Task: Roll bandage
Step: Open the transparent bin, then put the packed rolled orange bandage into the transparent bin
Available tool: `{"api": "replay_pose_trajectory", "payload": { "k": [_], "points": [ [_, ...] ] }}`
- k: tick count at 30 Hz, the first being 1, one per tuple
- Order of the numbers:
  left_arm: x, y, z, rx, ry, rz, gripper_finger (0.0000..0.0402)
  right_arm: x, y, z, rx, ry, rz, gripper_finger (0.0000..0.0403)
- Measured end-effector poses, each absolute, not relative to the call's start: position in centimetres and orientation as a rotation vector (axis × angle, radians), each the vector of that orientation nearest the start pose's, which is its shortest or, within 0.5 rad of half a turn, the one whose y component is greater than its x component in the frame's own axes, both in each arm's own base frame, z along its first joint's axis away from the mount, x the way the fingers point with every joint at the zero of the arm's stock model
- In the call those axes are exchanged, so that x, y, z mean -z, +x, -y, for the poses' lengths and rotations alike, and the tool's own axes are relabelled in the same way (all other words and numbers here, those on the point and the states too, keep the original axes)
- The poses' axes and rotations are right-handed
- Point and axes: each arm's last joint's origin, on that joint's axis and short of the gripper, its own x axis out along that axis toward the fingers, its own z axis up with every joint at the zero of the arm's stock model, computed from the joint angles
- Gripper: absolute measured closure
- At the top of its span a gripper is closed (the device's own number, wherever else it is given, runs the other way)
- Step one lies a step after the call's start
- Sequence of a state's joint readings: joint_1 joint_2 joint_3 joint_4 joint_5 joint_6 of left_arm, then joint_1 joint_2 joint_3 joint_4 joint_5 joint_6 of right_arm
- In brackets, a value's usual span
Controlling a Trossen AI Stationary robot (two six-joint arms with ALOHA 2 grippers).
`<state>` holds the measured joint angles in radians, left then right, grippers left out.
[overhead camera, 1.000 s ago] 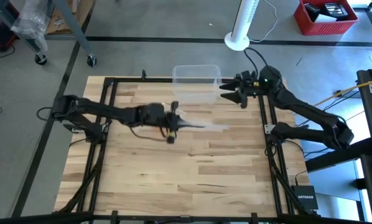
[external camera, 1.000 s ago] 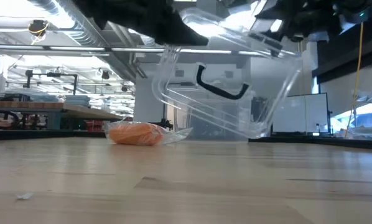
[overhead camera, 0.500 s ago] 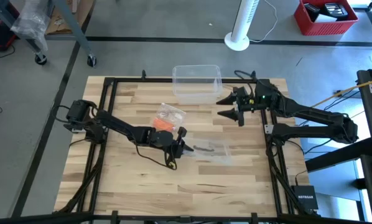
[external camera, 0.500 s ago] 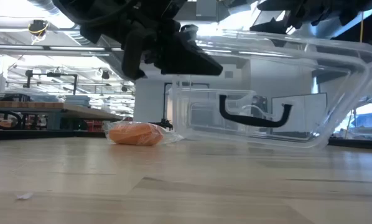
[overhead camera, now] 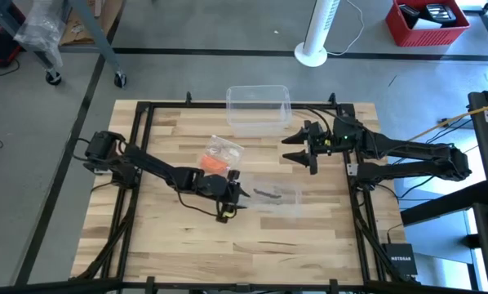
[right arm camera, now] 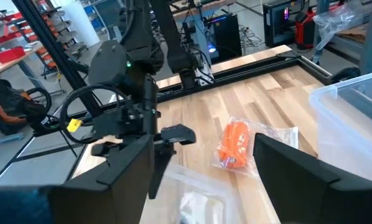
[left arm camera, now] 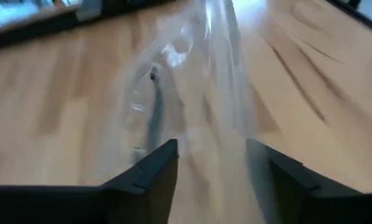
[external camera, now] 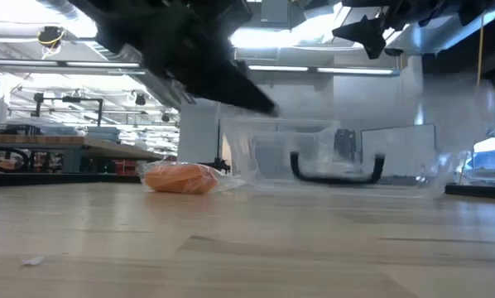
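The orange bandage (overhead camera: 215, 164) lies rolled inside a clear wrapper (overhead camera: 224, 150) on the table, left of centre; it also shows in the low view (external camera: 181, 178) and the right wrist view (right arm camera: 237, 144). Just right of it is a clear lid with a black handle (overhead camera: 273, 196). My left gripper (overhead camera: 237, 186) is open at the lid's left edge, its fingers on either side of that edge (left arm camera: 204, 134). My right gripper (overhead camera: 286, 148) hangs open above the table's right part, pointing toward the bandage, with nothing between its fingers. My left gripper's open fingers (left arm camera: 155, 171) stand on either side of the clear lid's left edge; I cannot tell whether they touch it. The lid is blurred in the left wrist and low views and is still falling just above the table.
A clear plastic box (overhead camera: 259, 109) stands at the table's far edge, behind the bandage. A black frame (overhead camera: 146, 110) runs along the table's left, far and right sides. Bare wood lies toward the near edge.
My left gripper has swung toward the near edge and down with the clear lid, then opened and let go. The lid, tilted in the air before, is now dropping toward the table right of the bandage. My right gripper has drawn toward the near edge.
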<state>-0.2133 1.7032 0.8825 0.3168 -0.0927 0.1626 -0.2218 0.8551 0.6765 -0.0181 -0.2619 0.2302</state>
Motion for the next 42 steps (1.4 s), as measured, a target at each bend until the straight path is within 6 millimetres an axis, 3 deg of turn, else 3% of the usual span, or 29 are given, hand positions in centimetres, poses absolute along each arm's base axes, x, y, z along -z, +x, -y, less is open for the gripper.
{"api": "replay_pose_trajectory", "payload": {
  "k": [7, 12, 17, 21, 31, 38, 42],
  "points": [
    [-19.3, 31.8, 7.2, 0.137, 0.034, -0.671, 0.0195, -29.8, 19.0, 3.6, 0.018, 0.262, -0.204, 0.0128],
    [-22.3, 29.4, 6.1, 0.070, -0.039, -0.697, 0.0199, -29.0, 19.8, 3.8, 0.023, 0.255, -0.245, 0.0128],
    [-25.3, 27.1, 2.6, -0.171, -0.054, -0.655, 0.0206, -27.5, 21.1, 4.1, 0.027, 0.244, -0.328, 0.0128],
    [-25.5, 26.4, -1.8, -0.344, -0.062, -0.658, 0.0207, -26.0, 22.3, 4.4, 0.042, 0.209, -0.398, 0.0128],
    [-19.6, 26.0, -11.9, -0.334, -0.106, -0.745, 0.0208, -25.4, 22.6, 4.8, 0.110, 0.088, -0.439, 0.0128],
    [-15.0, 27.2, -15.4, -0.213, -0.079, -0.742, 0.0208, -25.0, 22.4, 4.7, 0.110, 0.098, -0.477, 0.0128],
    [-12.9, 27.3, -16.7, -0.230, -0.090, -0.770, 0.0208, -25.0, 22.4, 4.8, 0.118, 0.098, -0.481, 0.0128]
  ]
}}
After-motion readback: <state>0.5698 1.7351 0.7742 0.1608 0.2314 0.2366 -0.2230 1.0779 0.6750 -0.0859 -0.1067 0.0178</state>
